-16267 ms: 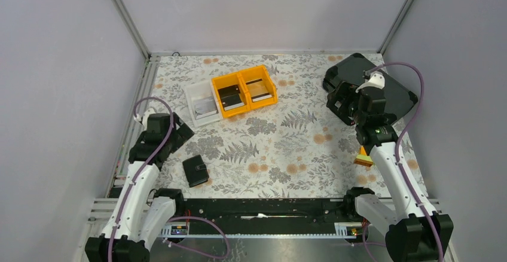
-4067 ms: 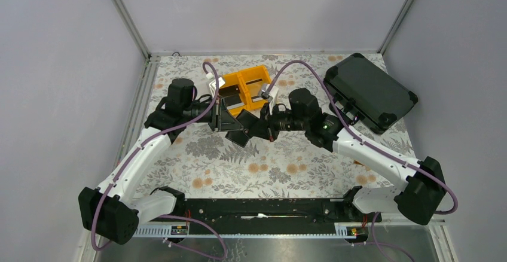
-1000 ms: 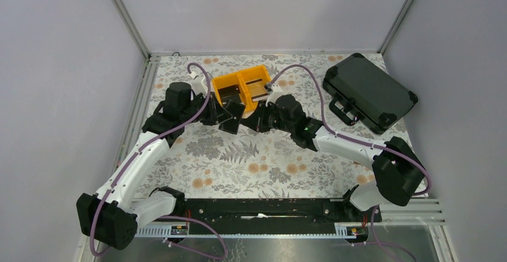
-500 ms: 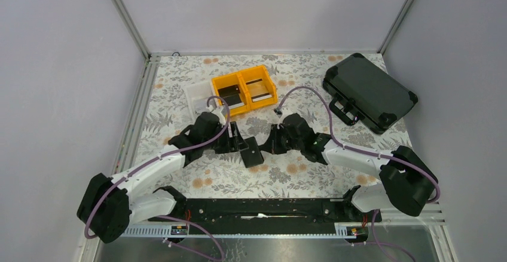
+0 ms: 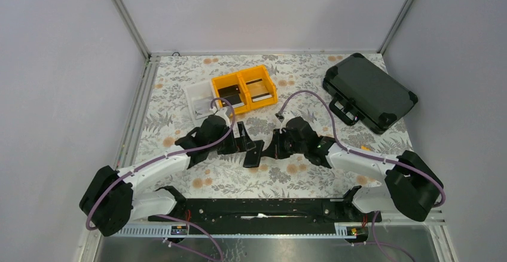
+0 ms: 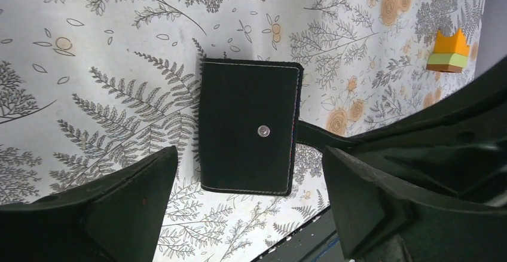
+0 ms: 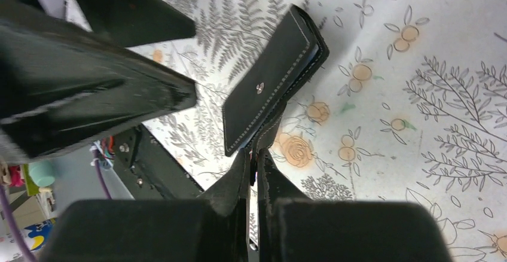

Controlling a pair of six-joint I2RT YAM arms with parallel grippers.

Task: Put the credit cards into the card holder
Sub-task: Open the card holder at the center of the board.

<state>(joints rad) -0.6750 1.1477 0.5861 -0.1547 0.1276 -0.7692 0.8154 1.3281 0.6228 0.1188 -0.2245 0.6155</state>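
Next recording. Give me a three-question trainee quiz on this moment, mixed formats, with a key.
1. True or false: the small black folding card holder is folded shut.
2. Which gripper has its jaws spread wide above the card holder? A) left gripper B) right gripper C) both
3. Fill in: the right gripper is pinched shut on the card holder's thin black ____.

Key: 1 true; 2 A; 3 tab.
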